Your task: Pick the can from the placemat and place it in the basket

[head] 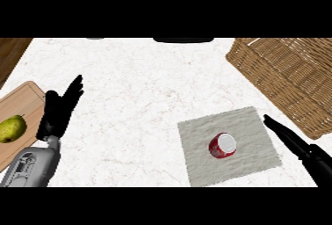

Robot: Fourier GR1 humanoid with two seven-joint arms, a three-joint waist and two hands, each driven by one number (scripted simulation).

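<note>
Red can near right hand

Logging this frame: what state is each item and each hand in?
can: standing on the placemat, unheld.
placemat: flat on the counter.
basket: can not in it.
pear: lying on the cutting board.
left hand: open, fingers straight, holding nothing.
right hand: open, fingers straight, beside the placemat, clear of the can.

Can on placemat, left of basket
</note>
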